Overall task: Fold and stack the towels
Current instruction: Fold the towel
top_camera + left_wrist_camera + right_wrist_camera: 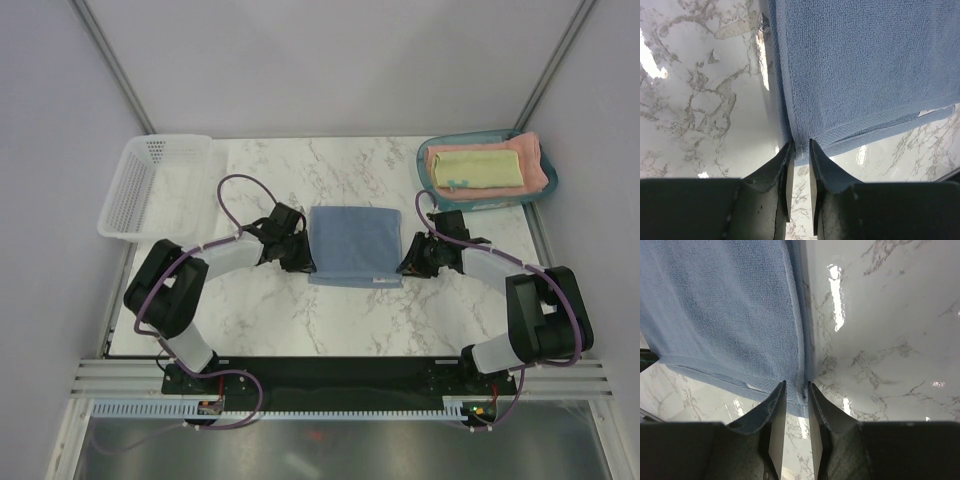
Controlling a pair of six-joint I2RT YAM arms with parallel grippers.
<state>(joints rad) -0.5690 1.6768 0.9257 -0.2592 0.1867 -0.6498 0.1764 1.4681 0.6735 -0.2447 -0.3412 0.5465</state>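
Observation:
The grey-blue towel (355, 243) lies folded flat in the middle of the marble table. My left gripper (305, 262) is at its near left corner and my right gripper (405, 266) at its near right corner. In the left wrist view my left gripper (800, 145) is slightly open around the corner of the towel (855, 65). In the right wrist view my right gripper (796, 384) is slightly open around the edge of the towel (725, 305). The folded pale-yellow towel (478, 167) lies on the folded salmon-pink towel (535, 165) at the back right.
The pink and yellow towels sit in a teal tray (472, 204) at the back right corner. A white plastic basket (150, 185) stands at the back left. Grey walls enclose the table.

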